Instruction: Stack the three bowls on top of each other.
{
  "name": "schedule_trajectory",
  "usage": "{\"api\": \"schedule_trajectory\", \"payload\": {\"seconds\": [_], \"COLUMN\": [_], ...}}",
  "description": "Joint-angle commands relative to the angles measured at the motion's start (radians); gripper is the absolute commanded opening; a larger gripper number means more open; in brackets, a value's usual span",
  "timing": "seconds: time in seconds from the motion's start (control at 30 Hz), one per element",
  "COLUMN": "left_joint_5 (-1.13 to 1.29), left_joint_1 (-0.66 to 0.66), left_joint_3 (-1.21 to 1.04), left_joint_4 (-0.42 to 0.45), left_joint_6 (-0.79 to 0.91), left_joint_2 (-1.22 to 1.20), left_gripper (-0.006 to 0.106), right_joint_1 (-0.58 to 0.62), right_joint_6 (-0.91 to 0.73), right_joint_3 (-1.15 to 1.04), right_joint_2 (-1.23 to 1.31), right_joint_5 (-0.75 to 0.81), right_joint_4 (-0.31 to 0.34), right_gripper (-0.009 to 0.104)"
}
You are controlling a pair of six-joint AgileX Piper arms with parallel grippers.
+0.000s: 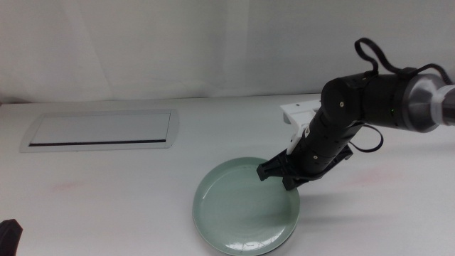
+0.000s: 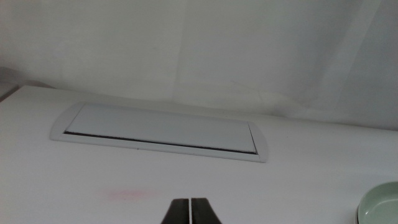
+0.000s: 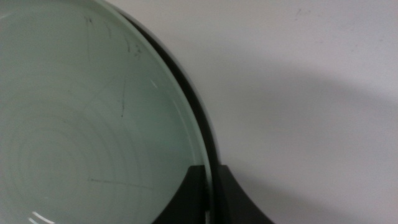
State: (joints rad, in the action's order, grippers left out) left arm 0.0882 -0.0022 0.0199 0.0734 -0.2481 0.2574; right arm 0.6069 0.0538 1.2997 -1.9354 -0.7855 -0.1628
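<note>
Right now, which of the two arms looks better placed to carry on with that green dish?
The right. Its gripper is shut on the pale green bowl at its rim, while the left gripper waits, shut, near the white panel.

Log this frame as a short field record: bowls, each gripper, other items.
bowls: pale green bowl on top, a darker rim showing beneath it; white bowl not visible
right gripper: jaws pinch the green bowl's far-right rim
left gripper: waiting at near-left table edge, jaws together, holding nothing
other: white panel with dark slot, far left on table
</note>
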Motion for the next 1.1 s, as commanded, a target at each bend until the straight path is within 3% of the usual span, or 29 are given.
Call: {"api": "schedule_trajectory", "payload": {"seconds": [0.0,0.2,0.3,0.37,0.5,0.8,1.07], "left_joint_5": [-0.001,-0.001,-0.001,-0.001,-0.001,-0.003,-0.003], "left_joint_1": [0.002,0.002,0.002,0.002,0.002,0.002,0.002], "left_joint_3": [0.006,0.006,0.006,0.006,0.006,0.006,0.006], "left_joint_4": [-0.004,-0.004,-0.004,-0.004,-0.004,-0.004,-0.004], "left_joint_6": [-0.008,-0.008,-0.008,-0.008,-0.008,-0.008,-0.008], "left_joint_2": [-0.004,-0.004,-0.004,-0.004,-0.004,-0.004,-0.004], "left_gripper": [-0.003,-0.003,-0.003,-0.003,-0.003,-0.003,-0.003], "right_joint_1": [0.003,0.003,0.003,0.003,0.003,-0.027,-0.234], "right_joint_6": [0.0,0.0,-0.001,-0.001,-0.006,-0.001,-0.008], "right_joint_3": [0.007,0.007,0.007,0.009,0.041,0.207,0.351], "right_joint_2": [-0.014,-0.028,-0.028,-0.023,-0.014,0.043,0.129], "right_joint_5": [0.01,0.004,0.008,0.01,-0.031,-0.108,-0.194], "right_joint_4": [-0.006,-0.013,-0.013,-0.013,-0.013,0.036,0.21], "right_gripper": [-0.003,-0.003,0.011,0.031,0.103,0.103,0.103]}}
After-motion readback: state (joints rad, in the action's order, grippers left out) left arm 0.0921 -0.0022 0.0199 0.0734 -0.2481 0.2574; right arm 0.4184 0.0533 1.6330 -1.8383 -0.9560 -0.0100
